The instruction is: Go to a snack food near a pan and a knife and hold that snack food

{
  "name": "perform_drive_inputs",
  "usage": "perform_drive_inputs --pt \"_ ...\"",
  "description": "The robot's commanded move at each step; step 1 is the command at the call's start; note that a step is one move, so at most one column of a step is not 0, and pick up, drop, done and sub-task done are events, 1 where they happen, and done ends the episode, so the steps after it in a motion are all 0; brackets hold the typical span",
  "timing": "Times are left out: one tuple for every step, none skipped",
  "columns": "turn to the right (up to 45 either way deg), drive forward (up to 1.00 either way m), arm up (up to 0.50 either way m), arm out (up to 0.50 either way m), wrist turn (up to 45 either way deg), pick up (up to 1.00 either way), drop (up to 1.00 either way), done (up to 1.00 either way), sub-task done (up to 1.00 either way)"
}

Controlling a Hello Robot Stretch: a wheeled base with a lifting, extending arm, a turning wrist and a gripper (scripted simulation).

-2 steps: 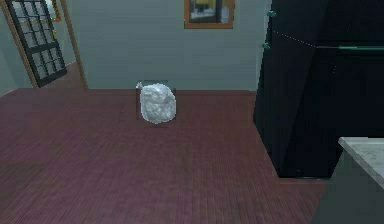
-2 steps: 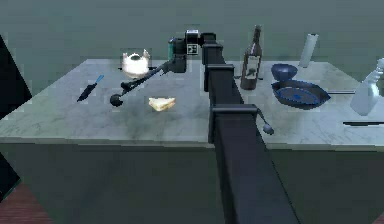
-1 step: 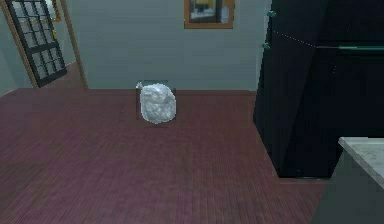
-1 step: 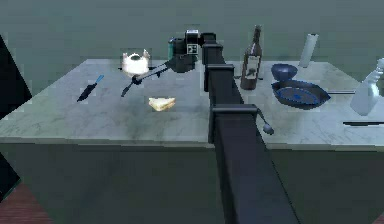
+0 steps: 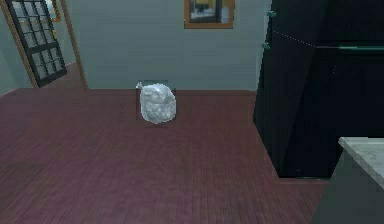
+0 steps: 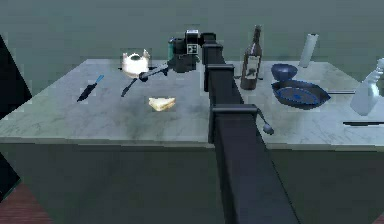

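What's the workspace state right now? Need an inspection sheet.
Surface: pale marbled countertop, things spread along it.
Job's things: pale snack piece lying flat on the countertop; knife to its left; dark pan farther right.
Clutter: dark bottle, dark bowl, white round thing, clear bottle.
Grippers: gripper over the counter, near the snack piece; cannot tell whether it holds anything.
Cables: nothing seen.
Surroundings: dark red floor, pale crumpled bag on it, black fridge, paned door.
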Motion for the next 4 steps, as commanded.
perform_drive_inputs --pt "0.0 0.0 -0.16 0.0 0.0 0.0 0.0 0.0 0.0" --pt "0.0 0.0 0.0 0.0 0.0 1.0 0.0 0.0 0.0" --pt "0.0 0.0 0.1 0.0 0.0 0.0 0.0 0.0 0.0" --pt "0.0 0.0 0.0 0.0 0.0 0.0 0.0 1.0 0.0"
